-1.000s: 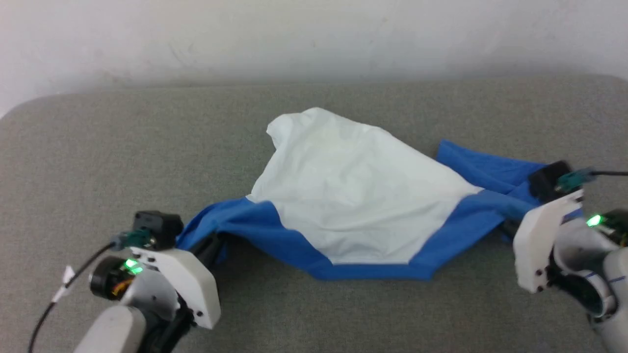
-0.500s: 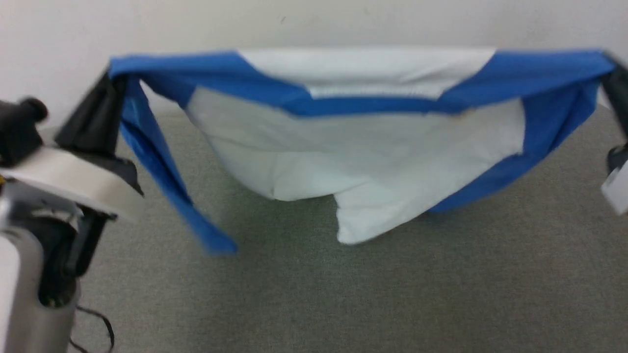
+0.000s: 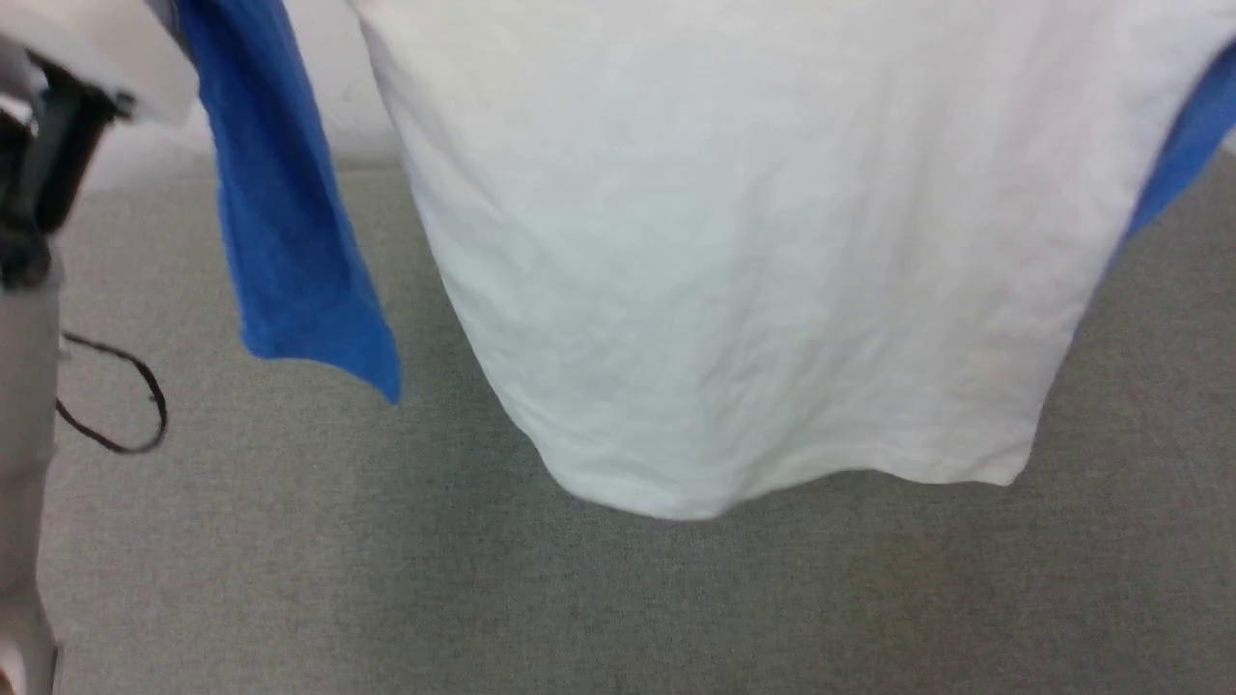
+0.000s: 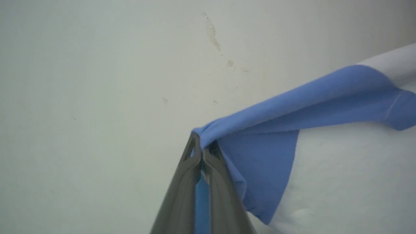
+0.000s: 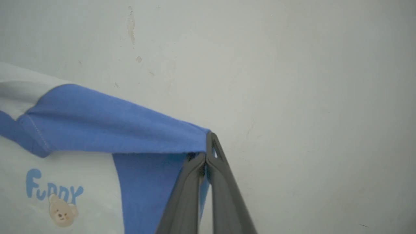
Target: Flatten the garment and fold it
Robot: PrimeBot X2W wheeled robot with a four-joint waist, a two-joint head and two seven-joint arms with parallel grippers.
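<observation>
The garment (image 3: 753, 261) hangs in the air in front of me, its white body spread wide and its hem just above the grey surface. A blue sleeve (image 3: 285, 222) dangles at its left side, and blue cloth shows at the right edge. My left gripper (image 4: 202, 152) is shut on the garment's (image 4: 292, 107) blue shoulder cloth, seen against the wall. My right gripper (image 5: 206, 154) is shut on the garment's (image 5: 107, 123) other blue shoulder. On this side a blue "Funny" print with a small bear (image 5: 55, 201) shows on the white body.
A grey fabric surface (image 3: 290, 560) stretches below the hanging cloth, with a pale wall (image 4: 97, 81) behind it. Part of my left arm (image 3: 39, 193) and a looped black cable (image 3: 116, 396) stand at the left edge of the head view.
Both grippers have lifted the garment off the grey surface and raised it high. It went from a crumpled heap to hanging stretched between them.
</observation>
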